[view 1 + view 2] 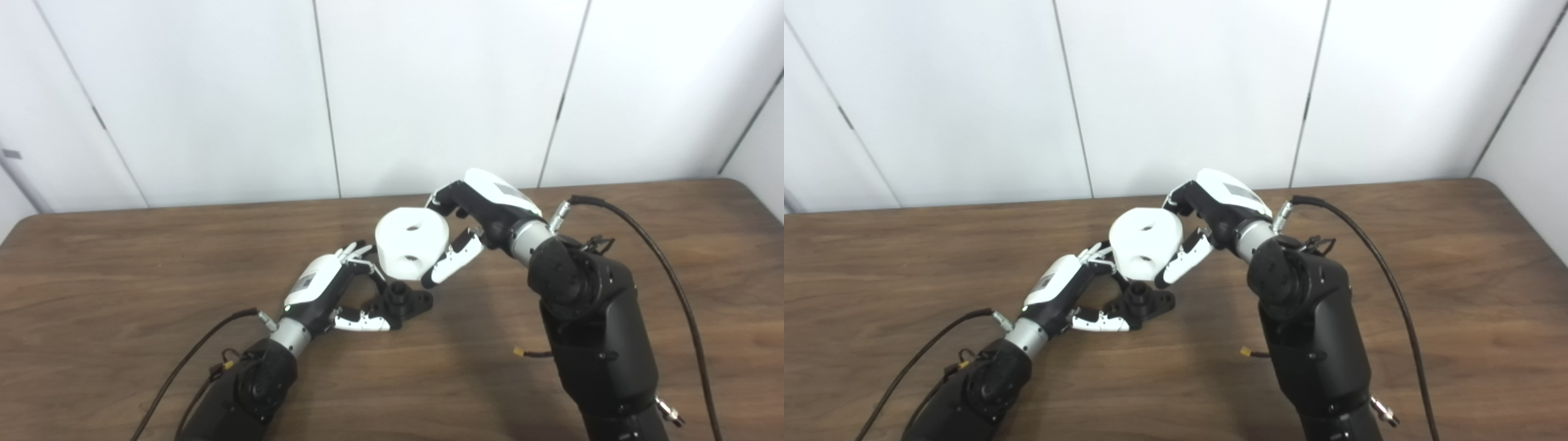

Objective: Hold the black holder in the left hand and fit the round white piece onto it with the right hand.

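The black holder lies low on the brown table, with a short upright peg on top. My left hand is closed around its left side, thumb under and fingers over. My right hand is shut on the round white piece, a thick disc with two holes facing the camera. The white piece hangs just above and slightly behind the holder's peg; whether they touch is unclear. The same scene shows in the right eye view, with the holder and the white piece.
Black cables run from both forearms across the table, one looping at the right. A white panelled wall stands behind the table's far edge.
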Tool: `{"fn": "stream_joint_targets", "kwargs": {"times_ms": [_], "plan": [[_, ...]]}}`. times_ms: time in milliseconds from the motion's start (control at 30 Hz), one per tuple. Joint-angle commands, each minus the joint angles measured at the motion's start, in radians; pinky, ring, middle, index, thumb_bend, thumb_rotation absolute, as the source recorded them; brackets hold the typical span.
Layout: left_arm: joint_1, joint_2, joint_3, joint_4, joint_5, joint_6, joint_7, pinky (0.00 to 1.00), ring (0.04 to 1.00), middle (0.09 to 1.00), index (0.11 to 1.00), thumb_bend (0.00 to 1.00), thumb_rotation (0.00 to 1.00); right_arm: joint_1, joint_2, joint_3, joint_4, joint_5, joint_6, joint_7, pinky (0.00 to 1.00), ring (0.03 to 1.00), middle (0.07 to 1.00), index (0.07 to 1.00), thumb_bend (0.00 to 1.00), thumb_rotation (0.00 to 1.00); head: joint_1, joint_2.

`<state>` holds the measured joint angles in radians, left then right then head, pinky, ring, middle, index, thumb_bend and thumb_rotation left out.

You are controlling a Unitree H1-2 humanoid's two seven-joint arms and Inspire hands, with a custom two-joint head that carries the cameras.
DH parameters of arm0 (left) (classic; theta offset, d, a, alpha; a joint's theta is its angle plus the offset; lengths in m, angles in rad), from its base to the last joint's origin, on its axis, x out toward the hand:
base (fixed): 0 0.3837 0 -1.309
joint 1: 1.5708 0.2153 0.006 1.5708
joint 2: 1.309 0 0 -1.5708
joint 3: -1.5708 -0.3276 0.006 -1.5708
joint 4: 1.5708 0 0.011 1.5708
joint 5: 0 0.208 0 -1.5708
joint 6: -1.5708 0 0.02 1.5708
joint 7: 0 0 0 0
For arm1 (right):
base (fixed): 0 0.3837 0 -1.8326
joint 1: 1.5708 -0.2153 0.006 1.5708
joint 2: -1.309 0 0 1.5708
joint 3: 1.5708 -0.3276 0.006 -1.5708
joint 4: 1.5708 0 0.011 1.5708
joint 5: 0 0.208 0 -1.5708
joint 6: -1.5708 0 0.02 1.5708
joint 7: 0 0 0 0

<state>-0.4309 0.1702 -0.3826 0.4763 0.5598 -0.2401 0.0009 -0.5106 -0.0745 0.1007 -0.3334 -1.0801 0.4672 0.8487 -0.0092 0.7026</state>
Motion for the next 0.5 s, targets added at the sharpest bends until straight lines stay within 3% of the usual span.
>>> {"fn": "stream_joint_targets", "kwargs": {"times_ms": [0, 267, 467], "plan": [[0.071, -0.046, -0.053, 0.057, 0.015, 0.056, -0.047, 1.0, 1.0, 0.927, 0.482, 0.52, 0.06, -0.019, 0.014, 0.0, 0.0, -0.007, 0.002, -0.03, 0.75, 0.795, 0.734, 0.478, 0.52, 0.14, 0.0, 0.0], [0.075, -0.046, -0.058, 0.04, 0.021, 0.07, -0.05, 1.0, 1.0, 0.925, 0.482, 0.52, 0.06, 0.016, 0.042, 0.004, 0.031, -0.002, 0.002, -0.069, 0.84, 0.827, 0.752, 0.478, 0.52, 0.14, 0.007, 0.003], [0.081, -0.045, -0.062, 0.021, 0.016, 0.079, -0.055, 1.0, 1.0, 0.926, 0.482, 0.52, 0.06, 0.027, 0.041, 0.013, 0.044, 0.011, 0.001, -0.094, 0.82, 0.817, 0.749, 0.478, 0.52, 0.14, 0.008, 0.008]]}}
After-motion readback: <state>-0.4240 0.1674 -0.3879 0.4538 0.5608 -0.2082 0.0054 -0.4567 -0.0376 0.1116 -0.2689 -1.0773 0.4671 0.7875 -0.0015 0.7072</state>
